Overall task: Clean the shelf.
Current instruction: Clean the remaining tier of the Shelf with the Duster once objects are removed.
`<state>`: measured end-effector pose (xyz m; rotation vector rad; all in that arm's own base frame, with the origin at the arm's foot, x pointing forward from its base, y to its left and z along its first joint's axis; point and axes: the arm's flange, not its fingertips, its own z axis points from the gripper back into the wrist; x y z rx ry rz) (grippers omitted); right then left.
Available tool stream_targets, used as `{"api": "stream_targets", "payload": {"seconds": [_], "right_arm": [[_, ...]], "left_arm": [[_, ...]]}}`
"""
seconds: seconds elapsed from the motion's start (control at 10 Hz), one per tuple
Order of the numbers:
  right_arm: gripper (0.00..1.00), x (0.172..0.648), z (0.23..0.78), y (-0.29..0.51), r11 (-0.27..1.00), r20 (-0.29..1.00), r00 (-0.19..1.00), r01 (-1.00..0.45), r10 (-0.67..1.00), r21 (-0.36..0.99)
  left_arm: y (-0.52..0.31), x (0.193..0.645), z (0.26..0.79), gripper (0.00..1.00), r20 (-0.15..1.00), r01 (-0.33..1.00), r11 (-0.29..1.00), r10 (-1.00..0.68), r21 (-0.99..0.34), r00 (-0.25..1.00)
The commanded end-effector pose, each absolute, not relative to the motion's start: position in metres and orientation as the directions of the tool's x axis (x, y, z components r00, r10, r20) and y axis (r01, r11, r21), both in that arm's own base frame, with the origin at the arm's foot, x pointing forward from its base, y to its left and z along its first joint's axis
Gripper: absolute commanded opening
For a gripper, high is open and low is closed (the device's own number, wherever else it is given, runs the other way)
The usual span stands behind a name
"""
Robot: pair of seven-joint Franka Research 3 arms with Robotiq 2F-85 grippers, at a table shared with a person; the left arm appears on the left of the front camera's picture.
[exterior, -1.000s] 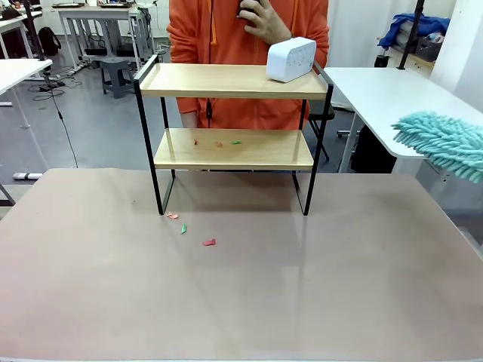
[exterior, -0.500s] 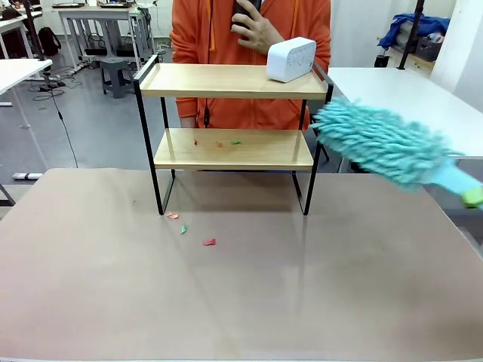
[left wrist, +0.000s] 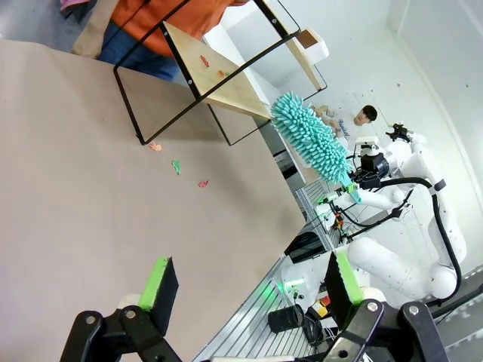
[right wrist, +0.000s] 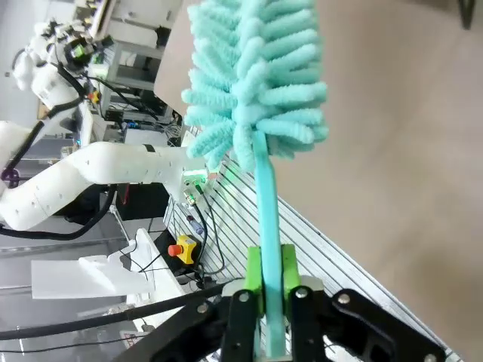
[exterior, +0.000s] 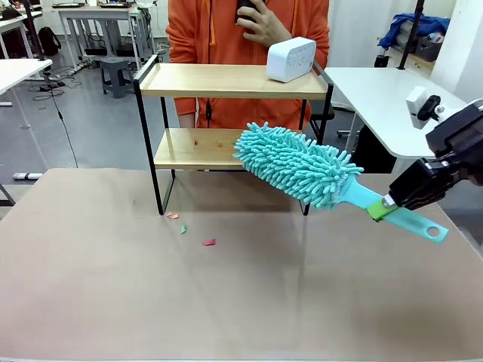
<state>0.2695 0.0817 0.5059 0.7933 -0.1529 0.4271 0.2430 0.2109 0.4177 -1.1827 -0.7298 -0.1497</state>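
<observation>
The shelf (exterior: pixel 219 79) stands at the table's far side, two wooden boards in a black frame. Small red and green scraps (exterior: pixel 219 142) lie on its lower board. My right gripper (exterior: pixel 389 205) is shut on the handle of a fluffy teal duster (exterior: pixel 298 166), whose head hangs in front of the lower board's right half. The right wrist view shows the green pads (right wrist: pixel 252 273) clamping the handle, with the duster (right wrist: pixel 256 75) head above. My left gripper (left wrist: pixel 250 275) is open over the table, holding nothing. From there the shelf (left wrist: pixel 226 83) and duster (left wrist: pixel 309 136) lie farther off.
A white box (exterior: pixel 290 59) sits on the top board's right end. A few more scraps (exterior: pixel 185 228) lie on the brown table (exterior: pixel 241 302) by the shelf's left foot. A person in orange (exterior: pixel 226 30) stands behind the shelf. A white table (exterior: pixel 385 98) is at the right.
The duster has swept in from the right edge toward the left, up to the shelf's lower board. My right gripper has come into the front view.
</observation>
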Motion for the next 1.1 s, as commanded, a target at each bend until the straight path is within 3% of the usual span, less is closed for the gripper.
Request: {"api": "stream_targets", "payload": {"seconds": [0.0, 0.1, 0.2, 0.5, 0.7, 1.0], "right_arm": [[0.00, 0.267, 0.510, 0.078, 0.606, 0.299, 0.902, -0.431, 0.312, 0.669], [0.13, 0.270, 0.506, 0.082, 0.622, 0.290, 0.904, -0.427, 0.314, 0.657], [0.13, 0.278, 0.506, 0.078, 0.688, 0.306, 0.924, -0.377, 0.231, 0.620], [0.13, 0.342, 0.518, 0.110, 0.717, 0.340, 0.917, -0.381, 0.210, 0.584], [0.10, 0.385, 0.520, 0.126, 0.801, 0.321, 0.938, -0.288, 0.127, 0.525], [0.10, 0.429, 0.510, 0.157, 0.821, 0.306, 0.947, -0.252, 0.100, 0.513]], "left_arm": [[0.209, 0.242, 0.419, 1.00, 0.611, 0.496, 0.392, 0.262, -0.775, 0.747], [0.209, 0.242, 0.419, 1.00, 0.611, 0.496, 0.392, 0.262, -0.775, 0.747], [0.209, 0.242, 0.419, 1.00, 0.611, 0.496, 0.392, 0.262, -0.775, 0.747], [0.209, 0.242, 0.419, 1.00, 0.611, 0.496, 0.392, 0.262, -0.775, 0.747], [0.209, 0.242, 0.419, 1.00, 0.611, 0.496, 0.392, 0.262, -0.775, 0.747], [0.209, 0.242, 0.419, 1.00, 0.611, 0.496, 0.392, 0.262, -0.775, 0.747]]}}
